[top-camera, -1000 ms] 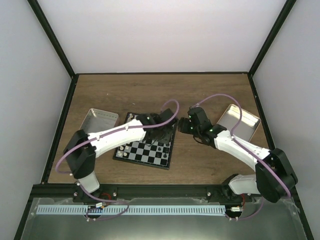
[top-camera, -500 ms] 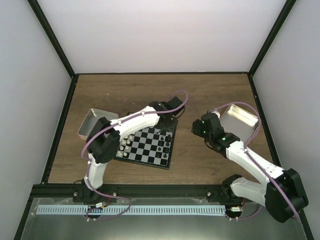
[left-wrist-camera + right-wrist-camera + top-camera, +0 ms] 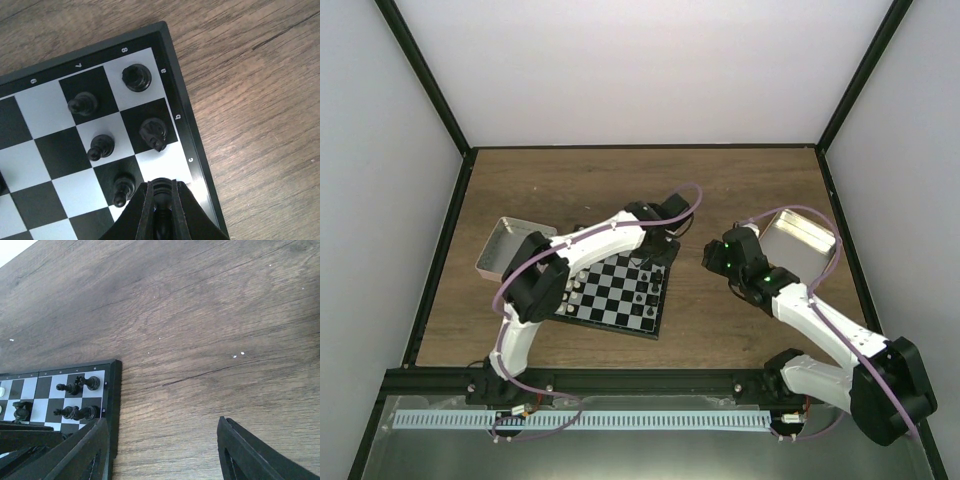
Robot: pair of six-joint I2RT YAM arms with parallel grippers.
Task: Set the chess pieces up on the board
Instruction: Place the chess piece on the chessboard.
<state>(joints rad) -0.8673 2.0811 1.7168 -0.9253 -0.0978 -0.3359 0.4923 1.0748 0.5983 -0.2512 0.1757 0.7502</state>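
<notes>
The board [image 3: 610, 295] lies at mid-table, with white pieces [image 3: 574, 289] along its left side and black pieces [image 3: 645, 292] on its right. My left gripper [image 3: 658, 243] hangs over the board's far right corner. In the left wrist view it [image 3: 161, 200] is shut on a black piece [image 3: 161, 187] above the white square by the letter c on the board [image 3: 196, 147]. Several black pieces [image 3: 136, 77] stand on nearby squares. My right gripper [image 3: 712, 256] is open and empty over bare wood right of the board; its wrist view [image 3: 165, 452] shows the board's corner [image 3: 114, 390].
A grey shallow tin [image 3: 505, 246] sits left of the board. A second shallow tin [image 3: 802, 240] sits at the right, behind my right arm. The table is wood with walls on the far and side edges.
My left arm has swung its gripper to the board's far right corner and its elbow has shifted right. My right gripper has pulled back to the right, away from the board.
</notes>
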